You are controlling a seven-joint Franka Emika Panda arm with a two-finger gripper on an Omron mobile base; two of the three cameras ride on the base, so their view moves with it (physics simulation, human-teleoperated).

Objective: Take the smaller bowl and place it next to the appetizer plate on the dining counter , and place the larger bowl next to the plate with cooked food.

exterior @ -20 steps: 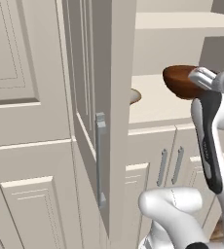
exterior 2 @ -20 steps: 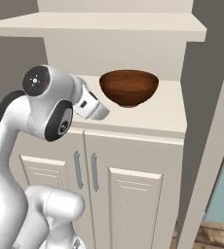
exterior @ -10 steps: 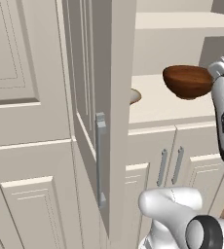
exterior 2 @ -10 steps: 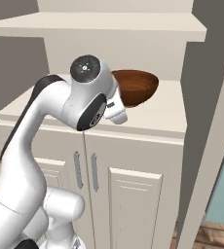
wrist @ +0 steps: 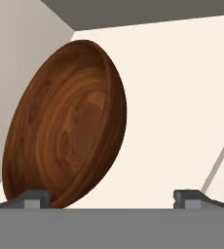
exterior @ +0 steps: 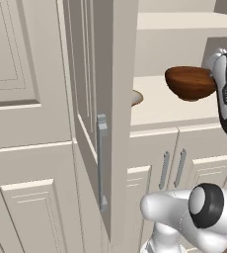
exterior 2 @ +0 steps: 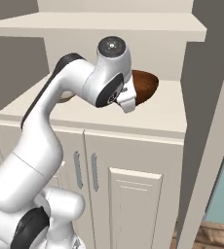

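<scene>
Wooden larger bowl (wrist: 65, 126) sits on the cabinet surface (exterior 2: 153, 114) just ahead of the wide-apart, empty fingers (wrist: 36, 198); off-centre closing on its curved rim risks knocking it away.

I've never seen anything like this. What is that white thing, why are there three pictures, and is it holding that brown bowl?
The white thing is a robot arm on a base that drives, in a computer-drawn kitchen. Two pictures come from cameras on the base, looking forward past the arm from its left and its right. The third comes from a camera on the hand itself, so it looks tilted.

On the pale counter sits the larger bowl, deep and of dark reddish wood. The smaller bowl peeks out behind the open cabinet door.

The gripper is the two-fingered hand. Its fingertips stand wide apart, with the wooden bowl's rim near one of them. Nothing is held yet; it looks ready to close on that rim.
</scene>
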